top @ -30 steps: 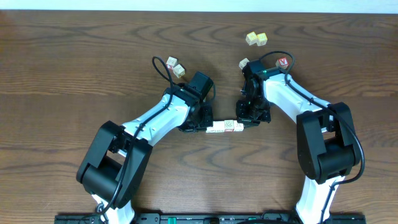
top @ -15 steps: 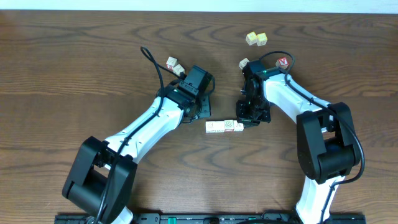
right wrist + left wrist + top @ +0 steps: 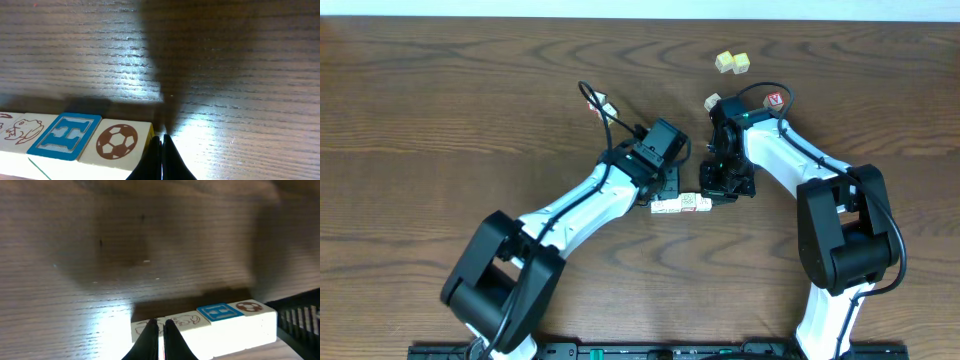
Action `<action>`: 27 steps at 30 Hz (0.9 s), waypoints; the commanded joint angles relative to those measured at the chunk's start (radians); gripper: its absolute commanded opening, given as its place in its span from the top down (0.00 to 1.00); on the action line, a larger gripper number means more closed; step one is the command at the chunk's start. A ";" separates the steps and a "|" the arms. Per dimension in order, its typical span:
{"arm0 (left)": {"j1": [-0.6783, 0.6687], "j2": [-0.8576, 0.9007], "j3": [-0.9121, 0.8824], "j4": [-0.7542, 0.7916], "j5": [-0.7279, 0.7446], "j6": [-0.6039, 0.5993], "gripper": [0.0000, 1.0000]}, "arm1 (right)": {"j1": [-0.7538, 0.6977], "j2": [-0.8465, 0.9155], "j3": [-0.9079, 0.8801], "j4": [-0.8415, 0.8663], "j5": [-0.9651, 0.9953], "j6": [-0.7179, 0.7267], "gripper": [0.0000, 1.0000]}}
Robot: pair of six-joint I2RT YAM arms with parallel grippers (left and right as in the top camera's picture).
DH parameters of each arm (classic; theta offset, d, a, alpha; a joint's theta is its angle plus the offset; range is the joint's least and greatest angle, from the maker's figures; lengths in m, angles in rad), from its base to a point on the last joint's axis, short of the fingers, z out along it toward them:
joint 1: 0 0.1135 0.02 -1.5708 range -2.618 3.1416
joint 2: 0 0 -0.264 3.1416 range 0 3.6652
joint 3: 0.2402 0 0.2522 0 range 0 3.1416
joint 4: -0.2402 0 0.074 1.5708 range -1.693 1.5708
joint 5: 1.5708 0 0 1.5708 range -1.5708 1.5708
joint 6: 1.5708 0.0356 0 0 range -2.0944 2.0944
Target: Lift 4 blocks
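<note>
Left gripper [image 3: 159, 330] and right gripper [image 3: 162, 142], both clenched empty, are at the blocks, the left moving above their left part, the right sitting at their right end. Their row's long axis is running left to right.

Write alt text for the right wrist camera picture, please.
Four pale blocks lie in a row at the lower left, their tops showing part of a brown drawing, a brown rabbit drawing, a blue H and a brown football. The right gripper, shut, sits at the row's football end, over a dark wooden table.
</note>
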 commanded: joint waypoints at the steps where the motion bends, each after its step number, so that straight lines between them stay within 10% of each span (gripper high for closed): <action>1: -0.008 0.023 -0.009 0.003 -0.005 -0.026 0.93 | 0.009 -0.022 -0.003 -0.001 -0.005 0.010 0.99; 27: -0.036 0.048 -0.009 0.006 0.029 -0.056 0.93 | 0.009 -0.022 -0.003 -0.001 -0.005 0.010 0.99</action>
